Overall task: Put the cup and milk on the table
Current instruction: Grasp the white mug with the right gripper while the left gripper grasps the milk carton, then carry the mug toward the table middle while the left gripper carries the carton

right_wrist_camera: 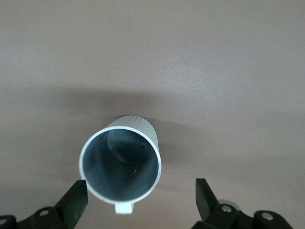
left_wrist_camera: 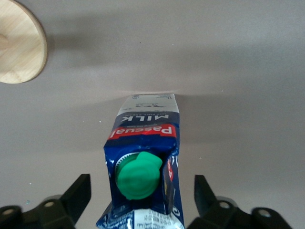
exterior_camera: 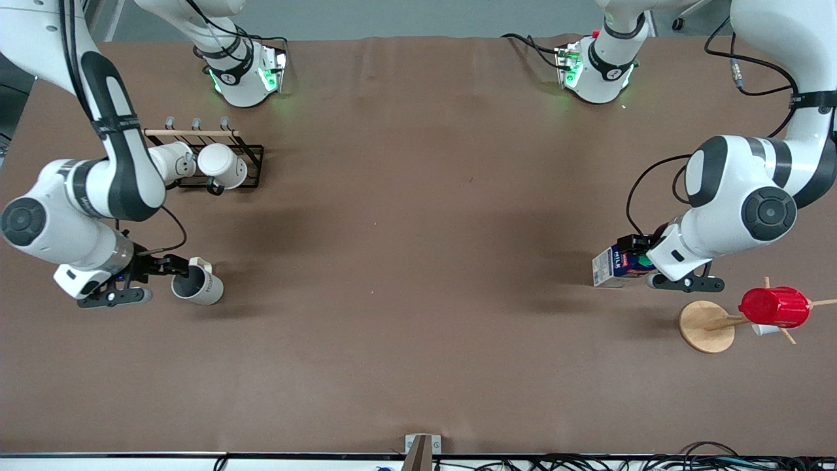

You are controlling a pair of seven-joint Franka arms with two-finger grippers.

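The off-white cup (exterior_camera: 197, 285) with a grey inside stands on the brown table (exterior_camera: 418, 261) toward the right arm's end. My right gripper (exterior_camera: 171, 265) is open just above its rim. In the right wrist view the cup (right_wrist_camera: 120, 164) sits between the spread fingers (right_wrist_camera: 76, 195) without touching them, and my right gripper (right_wrist_camera: 140, 191) holds nothing. The blue milk carton (exterior_camera: 614, 267) stands on the table toward the left arm's end. My left gripper (exterior_camera: 637, 252) is open over its top. In the left wrist view the green-capped milk carton (left_wrist_camera: 143, 157) sits in my left gripper (left_wrist_camera: 142, 186), with a gap at each finger.
A black wire rack (exterior_camera: 252, 154) with a wooden bar holds two white mugs (exterior_camera: 222, 167) near the right arm's base. A wooden mug tree (exterior_camera: 703, 326) carrying a red ribbed cup (exterior_camera: 775, 306) stands beside the milk, nearer the front camera; its base (left_wrist_camera: 19, 43) shows in the left wrist view.
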